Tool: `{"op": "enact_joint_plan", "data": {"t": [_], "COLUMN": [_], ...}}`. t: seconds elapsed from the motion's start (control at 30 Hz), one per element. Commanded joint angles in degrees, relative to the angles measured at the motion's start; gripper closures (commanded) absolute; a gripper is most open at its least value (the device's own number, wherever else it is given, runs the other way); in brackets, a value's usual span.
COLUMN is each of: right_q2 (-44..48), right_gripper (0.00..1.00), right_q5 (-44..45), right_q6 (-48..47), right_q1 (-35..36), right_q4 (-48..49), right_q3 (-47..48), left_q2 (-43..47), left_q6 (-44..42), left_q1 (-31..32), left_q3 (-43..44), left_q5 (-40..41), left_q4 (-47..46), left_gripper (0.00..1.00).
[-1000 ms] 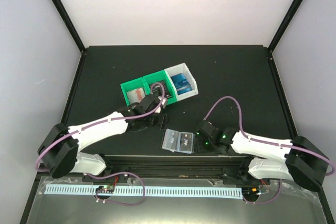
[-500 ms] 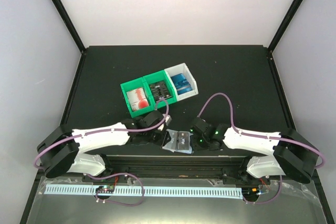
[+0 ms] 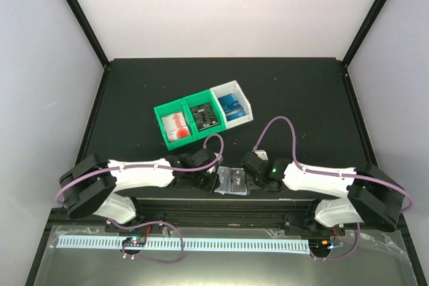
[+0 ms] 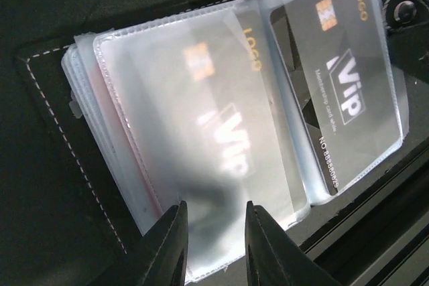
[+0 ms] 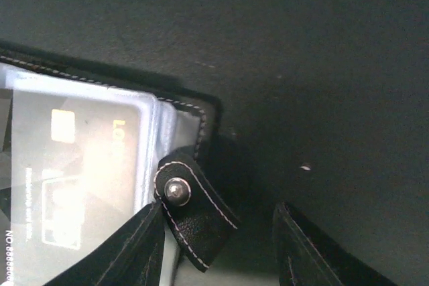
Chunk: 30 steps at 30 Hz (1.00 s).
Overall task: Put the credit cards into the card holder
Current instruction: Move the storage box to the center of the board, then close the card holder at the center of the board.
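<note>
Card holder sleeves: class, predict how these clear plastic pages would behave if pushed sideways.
Probably floppy: the clear sleeves fan out loosely from the card holder. Likely slippery too, since their surfaces look glossy.

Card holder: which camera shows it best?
Left wrist: the open card holder fills the frame, black cards readable inside. Right wrist catches only one edge and the snap tab. Top view shows it tiny.

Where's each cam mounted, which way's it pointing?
Top external: above and behind, looking down at the table; left arm and right arm show.
Left wrist: left arm, facing down into the open card holder, black card sleeved; left tool at bottom.
Right wrist: facing down at the holder's snap strap; right tool at bottom.
Shared: card holder, all three.
</note>
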<state>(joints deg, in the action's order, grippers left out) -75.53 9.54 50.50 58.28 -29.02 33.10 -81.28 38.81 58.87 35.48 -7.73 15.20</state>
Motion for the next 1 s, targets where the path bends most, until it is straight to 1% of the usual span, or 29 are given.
{"op": "enact_joint_plan", "data": {"t": [0.0,0.13,0.23,0.4,0.5,0.6,0.73,0.8,0.87,0.97], "right_q2": [2.22,4.12,4.69,4.33,4.92,4.3,2.73,2.5,2.19,1.81], "right_gripper": [0.54,0.54,0.54,0.54,0.49,0.49,0.54,0.59,0.67,0.73], "right_q5": [8.17,13.1,13.98,8.61,4.25,2.02,1.83,2.04,2.18,2.88], "right_q6": [5.49,10.7,11.92,8.84,7.34,8.01,9.79,10.13,10.22,10.45], "right_q1": [0.59,0.58,0.61,0.61,0.6,0.57,0.61,0.59,0.56,0.58], "right_q4": [-5.09,-10.74,-12.66,-8.66,-4.82,-4.29,-5.24,-5.12,-5.52,-6.23], "right_q3": [1.08,1.52,1.67,1.33,0.41,0.43,0.67,0.62,0.98,1.71], "left_q2": [-3.11,-3.63,-3.63,-3.56,-3.24,-2.93,-1.4,-0.24,0.41,1.5], "left_q6": [1.47,1.53,1.46,1.39,1.45,1.58,1.8,1.72,1.71,2.15], "left_q1": [0.37,0.41,0.37,0.32,0.37,0.37,0.37,0.37,0.37,0.37], "left_q3": [-0.33,-0.57,-0.44,-0.2,-0.16,-0.11,-0.06,0.02,0.11,0.11], "left_q5": [1.78,1.52,1.33,0.78,0.83,0.81,0.36,0.19,0.08,0.36], "left_q4": [1.85,1.52,1.22,0.78,0.8,0.79,-0.22,-0.73,-1.13,-1.39], "left_gripper": [0.74,0.74,0.74,0.74,0.73,0.73,0.7,0.68,0.65,0.61]}}
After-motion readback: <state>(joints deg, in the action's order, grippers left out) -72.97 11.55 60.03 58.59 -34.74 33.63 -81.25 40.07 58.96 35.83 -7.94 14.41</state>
